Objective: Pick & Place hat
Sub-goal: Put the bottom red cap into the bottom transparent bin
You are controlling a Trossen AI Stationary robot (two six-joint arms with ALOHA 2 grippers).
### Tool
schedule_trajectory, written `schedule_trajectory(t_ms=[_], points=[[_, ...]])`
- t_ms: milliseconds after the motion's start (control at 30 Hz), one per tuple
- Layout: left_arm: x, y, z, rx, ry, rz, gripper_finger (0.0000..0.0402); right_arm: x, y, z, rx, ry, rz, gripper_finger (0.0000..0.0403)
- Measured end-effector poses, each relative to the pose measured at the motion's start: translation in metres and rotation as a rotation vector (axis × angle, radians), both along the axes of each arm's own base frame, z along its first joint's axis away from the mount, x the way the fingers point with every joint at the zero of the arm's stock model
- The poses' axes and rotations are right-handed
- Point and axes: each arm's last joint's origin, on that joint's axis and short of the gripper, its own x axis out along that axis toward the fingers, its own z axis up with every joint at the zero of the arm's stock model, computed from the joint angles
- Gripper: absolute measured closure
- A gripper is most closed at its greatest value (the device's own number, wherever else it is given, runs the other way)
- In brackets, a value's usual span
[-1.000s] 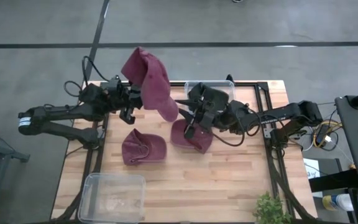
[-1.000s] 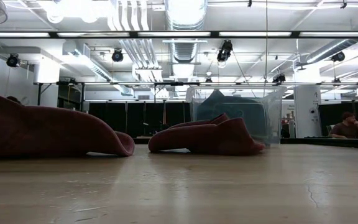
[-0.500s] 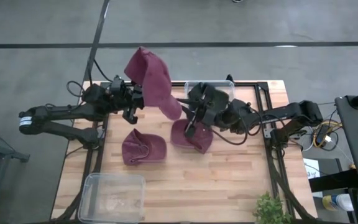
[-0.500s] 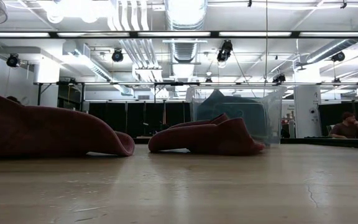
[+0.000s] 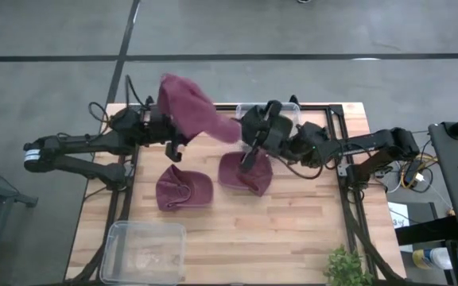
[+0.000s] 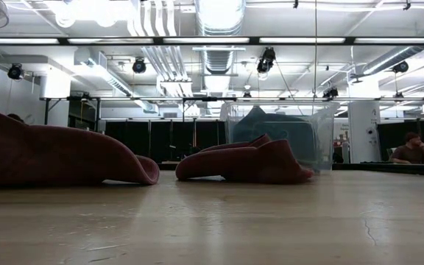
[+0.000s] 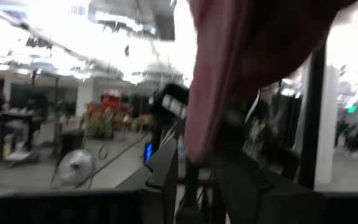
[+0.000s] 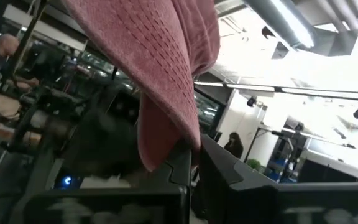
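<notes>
A maroon hat (image 5: 193,111) is up in the air over the table's far side, stretched between my two grippers. My left gripper (image 7: 197,168) is at its left end (image 5: 178,141), fingers apart, with the hat's lower edge (image 7: 194,146) hanging down between them. My right gripper (image 8: 194,162) is at its right end (image 5: 243,139) and is shut on the hat. Two more maroon hats lie flat on the table: one left of the middle (image 5: 184,189), one under my right gripper (image 5: 245,173). My left gripper has the hat's edge (image 7: 196,140) between its parted fingers; whether a finger touches the cloth, I cannot tell. My right gripper pinches the hat's lower edge (image 8: 188,140) between its two fingers, which slant upward from the table's right side. The cloth rises above the fingers, clear of the table.
A clear bin (image 5: 273,113) with dark contents stands at the far edge, behind the right-hand lying hat (image 6: 245,162). A second clear bin (image 5: 143,250) sits at the near left corner. A plant (image 5: 347,268) shows at the near right corner. People are in the room behind.
The raised hat's lower end, which hung down toward the table, has swung toward my right gripper, and the hat now slants between the two grippers instead of hanging from my left one. The two hats lying on the table have not moved.
</notes>
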Motion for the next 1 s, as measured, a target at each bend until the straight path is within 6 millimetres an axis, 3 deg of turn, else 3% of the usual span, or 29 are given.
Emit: schedule_trajectory(t_ms=[300, 600, 767, 1000], points=[[0.004, 0.003, -0.02, 0.097, 0.228, 0.119, 0.029, -0.041, -0.021, 0.023, 0.199, 0.049, -0.092, 0.0394], [-0.003, 0.004, -0.026, 0.128, 0.355, 0.212, 0.0289, -0.088, -0.052, 0.011, 0.595, 0.238, -0.193, 0.0394], [-0.006, 0.001, -0.015, 0.179, 0.377, 0.21, 0.0289, -0.096, -0.064, -0.006, 0.806, 0.345, -0.187, 0.0393], [-0.007, -0.009, 0.007, 0.284, 0.455, 0.307, 0.0289, -0.084, -0.077, -0.03, 1.003, 0.493, -0.092, 0.0392]])
